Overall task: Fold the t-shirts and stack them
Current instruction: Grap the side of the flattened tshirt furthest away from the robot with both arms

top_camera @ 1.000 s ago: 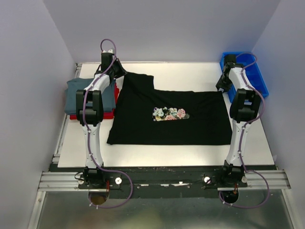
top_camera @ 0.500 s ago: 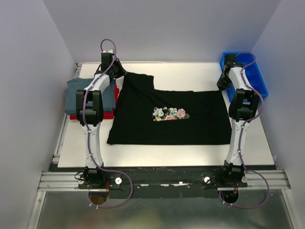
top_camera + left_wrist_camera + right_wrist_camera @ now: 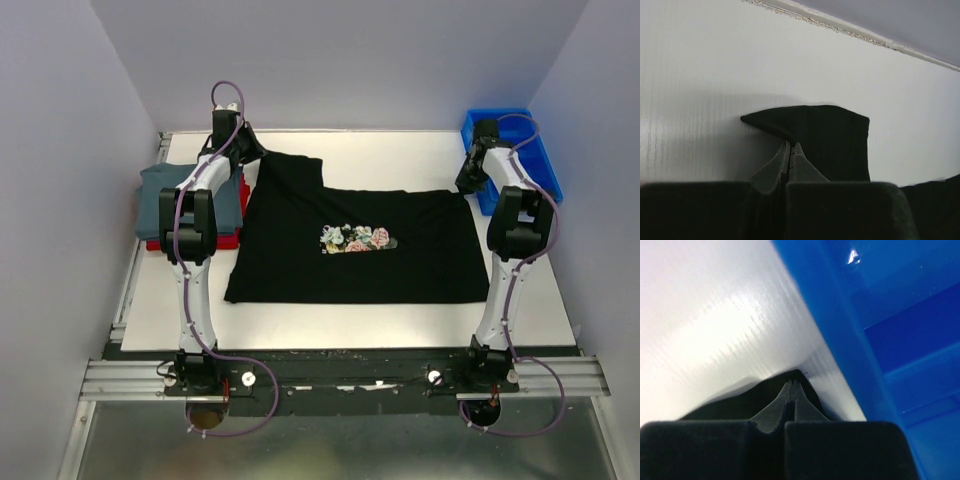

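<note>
The black t-shirt (image 3: 400, 250) with a floral chest print (image 3: 356, 238) lies spread flat on the white table. My left gripper (image 3: 252, 152) is shut on its far left corner, a sleeve; the left wrist view shows the jaws (image 3: 790, 146) pinched on black cloth (image 3: 835, 140). My right gripper (image 3: 466, 183) is shut on the far right corner, next to the blue bin; the right wrist view shows the jaws (image 3: 792, 384) closed on a black cloth tip (image 3: 807, 390). A folded grey-blue t-shirt (image 3: 168, 195) lies on a red one (image 3: 228, 240) at the left.
The blue plastic bin (image 3: 535, 165) stands at the far right corner, close beside my right gripper, and fills the right of the right wrist view (image 3: 890, 315). The table's back edge (image 3: 850, 30) runs just beyond the left sleeve.
The right arm has shifted slightly to the right, towards the bin, with the shirt corner. The left arm and the shirt's left side have not moved.
</note>
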Robot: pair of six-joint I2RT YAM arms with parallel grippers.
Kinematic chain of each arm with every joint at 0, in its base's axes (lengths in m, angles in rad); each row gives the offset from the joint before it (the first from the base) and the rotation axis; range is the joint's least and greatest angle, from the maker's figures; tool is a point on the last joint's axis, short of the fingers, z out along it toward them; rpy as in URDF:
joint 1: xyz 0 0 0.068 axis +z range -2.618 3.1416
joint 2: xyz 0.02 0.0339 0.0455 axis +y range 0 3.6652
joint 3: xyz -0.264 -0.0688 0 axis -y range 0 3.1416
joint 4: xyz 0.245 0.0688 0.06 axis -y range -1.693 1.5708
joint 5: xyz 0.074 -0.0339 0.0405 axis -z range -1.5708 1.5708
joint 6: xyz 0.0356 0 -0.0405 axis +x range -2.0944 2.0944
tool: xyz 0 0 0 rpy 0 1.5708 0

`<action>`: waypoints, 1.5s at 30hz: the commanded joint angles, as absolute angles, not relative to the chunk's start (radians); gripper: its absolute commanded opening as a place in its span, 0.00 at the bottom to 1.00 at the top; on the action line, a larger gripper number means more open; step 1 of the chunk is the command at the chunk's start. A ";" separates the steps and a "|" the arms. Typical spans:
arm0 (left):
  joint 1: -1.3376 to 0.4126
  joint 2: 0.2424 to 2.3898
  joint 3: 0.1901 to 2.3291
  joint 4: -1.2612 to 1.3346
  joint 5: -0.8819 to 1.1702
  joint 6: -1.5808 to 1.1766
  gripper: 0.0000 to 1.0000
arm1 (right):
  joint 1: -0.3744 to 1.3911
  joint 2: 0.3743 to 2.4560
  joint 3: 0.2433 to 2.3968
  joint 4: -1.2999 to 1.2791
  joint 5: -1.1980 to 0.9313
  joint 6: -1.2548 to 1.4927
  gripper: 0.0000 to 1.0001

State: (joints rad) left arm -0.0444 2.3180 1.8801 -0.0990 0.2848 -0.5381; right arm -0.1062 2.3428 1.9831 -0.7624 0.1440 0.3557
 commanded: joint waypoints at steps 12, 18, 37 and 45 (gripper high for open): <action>-0.078 2.160 1.847 -0.086 0.259 -0.522 0.00 | -0.110 2.141 1.887 -0.698 0.083 0.316 0.01; -0.083 2.158 1.838 -0.090 0.247 -0.515 0.00 | -0.112 2.250 1.998 -0.758 0.112 0.302 0.50; -0.081 2.197 1.855 -0.100 0.239 -0.486 0.00 | -0.112 2.428 2.143 -0.842 0.149 0.347 0.56; -0.081 2.192 1.848 -0.101 0.239 -0.480 0.00 | -0.110 2.415 2.112 -0.812 0.153 0.357 0.60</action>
